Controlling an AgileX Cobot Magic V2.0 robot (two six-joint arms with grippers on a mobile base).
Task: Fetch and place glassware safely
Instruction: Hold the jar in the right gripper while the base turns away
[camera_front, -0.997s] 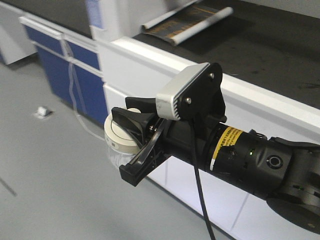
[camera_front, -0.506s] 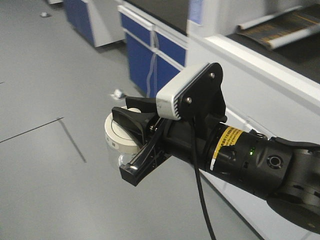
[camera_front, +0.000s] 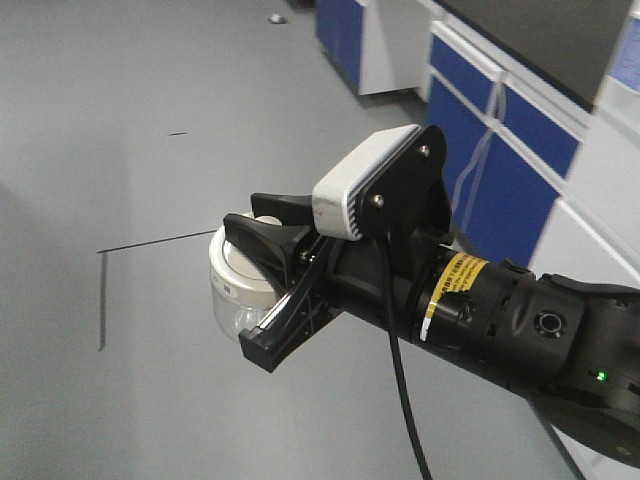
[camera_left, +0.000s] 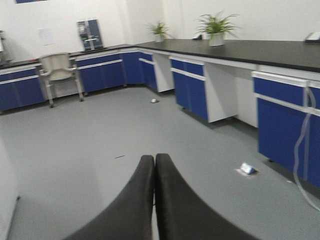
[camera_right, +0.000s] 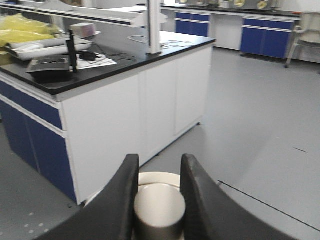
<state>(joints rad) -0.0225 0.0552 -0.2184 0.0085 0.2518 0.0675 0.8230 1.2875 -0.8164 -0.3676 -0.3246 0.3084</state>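
Observation:
The glassware is a small clear jar with a cream-white lid, hanging in the air above the grey floor. My right gripper is shut on the lid's central knob. In the right wrist view the round knob sits pinched between the two black fingers, and the gripper points towards a white bench. The jar's glass body is hidden below the lid there. My left gripper is shut with its fingers pressed together and nothing between them, over bare floor.
Blue-fronted cabinets line the wall at right. A white island bench with a black top and clutter stands ahead of the right gripper. A chair, potted plants on a counter and floor litter show.
The background has swept across the front view: the white bench edge near the arm is gone, with open floor and blue cabinets behind instead. The right gripper's hold on the jar is unchanged.

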